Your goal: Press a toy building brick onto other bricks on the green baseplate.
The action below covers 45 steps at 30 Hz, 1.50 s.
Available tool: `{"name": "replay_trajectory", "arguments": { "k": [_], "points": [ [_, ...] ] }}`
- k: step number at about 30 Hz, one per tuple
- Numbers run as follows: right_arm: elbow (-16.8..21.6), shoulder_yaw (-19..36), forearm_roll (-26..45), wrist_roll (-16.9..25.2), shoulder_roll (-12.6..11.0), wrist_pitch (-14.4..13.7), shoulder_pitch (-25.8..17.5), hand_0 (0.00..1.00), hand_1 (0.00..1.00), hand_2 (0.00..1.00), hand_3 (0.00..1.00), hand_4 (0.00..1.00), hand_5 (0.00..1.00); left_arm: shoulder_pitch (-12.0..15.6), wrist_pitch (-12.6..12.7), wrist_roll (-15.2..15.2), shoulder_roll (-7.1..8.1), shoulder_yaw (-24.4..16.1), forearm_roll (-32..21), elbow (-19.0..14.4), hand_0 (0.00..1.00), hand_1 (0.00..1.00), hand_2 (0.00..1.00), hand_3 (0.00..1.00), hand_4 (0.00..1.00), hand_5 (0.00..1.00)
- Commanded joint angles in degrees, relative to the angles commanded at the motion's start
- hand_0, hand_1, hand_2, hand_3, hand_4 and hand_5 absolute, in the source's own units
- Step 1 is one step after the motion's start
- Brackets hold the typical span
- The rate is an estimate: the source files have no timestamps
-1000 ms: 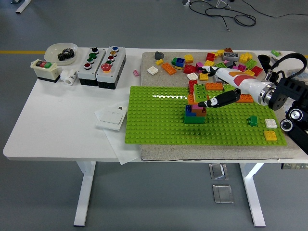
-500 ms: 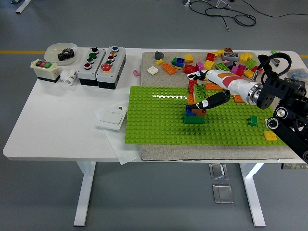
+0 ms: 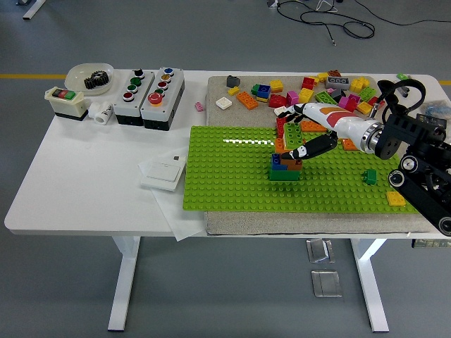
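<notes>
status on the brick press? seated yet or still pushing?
Done: a multicoloured brick stack stands on the green baseplate. In hand: the right hand is at the stack's top, any brick in its fingers hidden from view. Left: whether the brick is fully seated cannot be told; the hand is still there.

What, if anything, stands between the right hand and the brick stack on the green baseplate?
Nothing visible does. The right hand is already at the top of the brick stack on the green baseplate, its dark fingertips on the upper bricks. The loose bricks lie behind, off the path.
</notes>
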Motion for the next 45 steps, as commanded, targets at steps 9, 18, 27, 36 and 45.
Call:
{"name": "replay_trajectory", "arguments": {
  "k": [9,18,27,36,45],
  "points": [
    [-0.5,0.1,-1.1,0.3,0.2,-1.5,-0.1,0.502,0.580,0.665,0.751,0.998,0.294,-0.1,0.1,-0.1,-0.02,0.2,-0.4,0.0,0.873,0.834,0.827,0.630,0.710,0.638],
    [-0.5,-0.2,-1.2,0.7,0.2,-2.0,0.0,0.440,0.527,0.623,0.689,0.947,0.281,-0.2,0.1,0.0,-0.06,0.2,-0.3,0.0,0.872,0.835,0.827,0.630,0.710,0.636],
    [0.4,-0.2,-1.1,0.9,0.2,-2.1,0.1,0.434,0.505,0.601,0.629,0.869,0.249,-0.1,0.1,0.0,-0.08,0.0,-0.1,0.0,0.871,0.835,0.828,0.630,0.710,0.635],
    [0.2,-0.5,-1.4,0.8,0.3,-2.3,0.1,0.426,0.498,0.582,0.607,0.857,0.245,0.1,0.1,0.0,-0.06,-0.2,0.4,0.0,0.872,0.835,0.827,0.629,0.710,0.635],
    [0.6,-0.2,-1.0,1.0,-0.1,-2.7,0.2,0.359,0.465,0.548,0.573,0.832,0.231,0.3,0.1,0.1,-0.04,-0.5,1.0,0.0,0.871,0.835,0.827,0.628,0.710,0.635]
  ]
}}
